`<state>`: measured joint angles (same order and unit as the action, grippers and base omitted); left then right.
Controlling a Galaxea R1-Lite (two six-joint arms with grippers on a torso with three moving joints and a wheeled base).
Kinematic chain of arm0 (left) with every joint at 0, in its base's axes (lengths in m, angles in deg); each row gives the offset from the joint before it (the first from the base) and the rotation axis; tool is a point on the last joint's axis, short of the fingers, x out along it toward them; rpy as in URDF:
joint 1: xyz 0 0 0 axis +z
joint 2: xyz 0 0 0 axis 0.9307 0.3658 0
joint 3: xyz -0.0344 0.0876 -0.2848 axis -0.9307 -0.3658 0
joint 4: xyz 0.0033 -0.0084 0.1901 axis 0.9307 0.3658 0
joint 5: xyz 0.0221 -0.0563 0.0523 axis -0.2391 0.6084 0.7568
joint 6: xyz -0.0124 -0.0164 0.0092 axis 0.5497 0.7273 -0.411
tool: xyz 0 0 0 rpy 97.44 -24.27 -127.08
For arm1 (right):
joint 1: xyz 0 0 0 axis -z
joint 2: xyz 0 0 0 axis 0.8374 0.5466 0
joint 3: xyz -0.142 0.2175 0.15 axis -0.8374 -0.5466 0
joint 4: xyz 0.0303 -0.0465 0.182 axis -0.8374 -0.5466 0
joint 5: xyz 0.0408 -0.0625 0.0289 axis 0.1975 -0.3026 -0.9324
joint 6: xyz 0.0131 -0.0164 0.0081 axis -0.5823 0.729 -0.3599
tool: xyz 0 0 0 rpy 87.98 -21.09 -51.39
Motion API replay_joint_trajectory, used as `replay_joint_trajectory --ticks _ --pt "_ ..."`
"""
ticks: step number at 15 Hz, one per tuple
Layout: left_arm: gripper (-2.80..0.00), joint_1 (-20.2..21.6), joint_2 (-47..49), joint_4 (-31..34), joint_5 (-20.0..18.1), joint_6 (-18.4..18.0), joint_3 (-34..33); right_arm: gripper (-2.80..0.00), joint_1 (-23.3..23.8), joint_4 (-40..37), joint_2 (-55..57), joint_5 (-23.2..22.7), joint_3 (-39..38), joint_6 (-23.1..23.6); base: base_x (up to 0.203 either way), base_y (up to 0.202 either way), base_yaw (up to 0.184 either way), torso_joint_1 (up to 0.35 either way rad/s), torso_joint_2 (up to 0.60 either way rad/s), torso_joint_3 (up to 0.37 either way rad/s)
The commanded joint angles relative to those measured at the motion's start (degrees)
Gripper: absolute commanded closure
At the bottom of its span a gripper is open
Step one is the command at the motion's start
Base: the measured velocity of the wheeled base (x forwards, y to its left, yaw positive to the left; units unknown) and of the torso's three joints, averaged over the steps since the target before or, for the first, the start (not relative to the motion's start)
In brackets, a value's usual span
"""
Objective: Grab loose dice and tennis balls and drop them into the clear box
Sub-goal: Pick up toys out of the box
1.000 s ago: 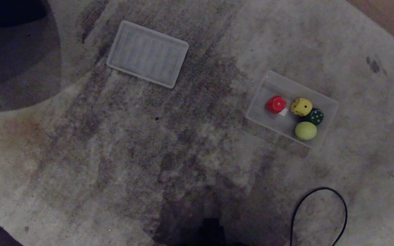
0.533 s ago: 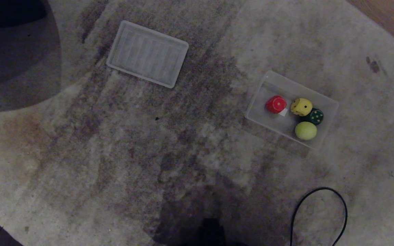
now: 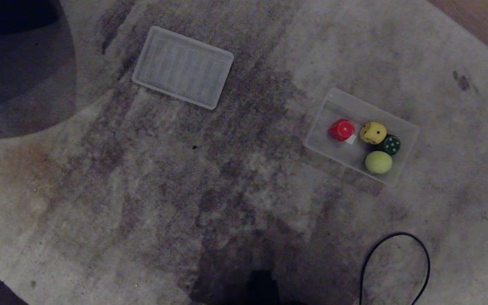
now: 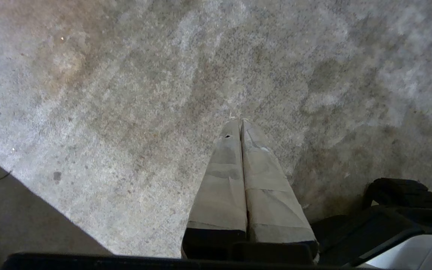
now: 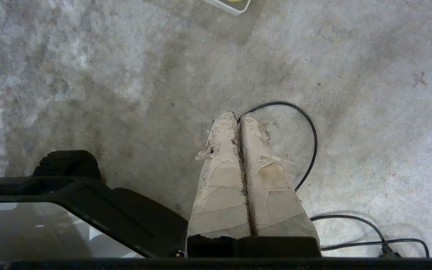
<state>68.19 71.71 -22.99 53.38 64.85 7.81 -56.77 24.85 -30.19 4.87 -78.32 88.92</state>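
a worn grey carpet (image 3: 210, 182) covers the floor. far left lies a flat ribbed panel (image 3: 183, 67). on the right sits the clear box (image 3: 337, 101), holding a tennis ball (image 3: 378, 162), yellow die (image 3: 373, 132), red die (image 3: 342, 129) and green die (image 3: 392, 144). near right, a black cable (image 3: 396, 262) loops. left claw (image 4: 241, 120) and right claw (image 5: 237, 116) hang empty, fingers pressed together.

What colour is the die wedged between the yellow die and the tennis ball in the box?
Dark green die with pale pips; clearest in the head view.
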Motion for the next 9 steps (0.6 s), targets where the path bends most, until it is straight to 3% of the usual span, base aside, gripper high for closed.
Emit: replay_joint_trajectory --ticks 1,9 --pt "0.0 0.0 0.09 -0.01 0.03 0.11 -0.09 0.0 -0.01 -0.04 0.18 -0.02 -0.02 -0.02 0.0 0.0 0.0 0.002 0.0 0.092" --pt "0.0 0.0 0.09 -0.34 1.0 3.54 -0.09 0.0 -0.01 -0.04 0.18 -0.02 -0.05 0.07 0.0 0.0 0.0 0.001 0.0 0.195"
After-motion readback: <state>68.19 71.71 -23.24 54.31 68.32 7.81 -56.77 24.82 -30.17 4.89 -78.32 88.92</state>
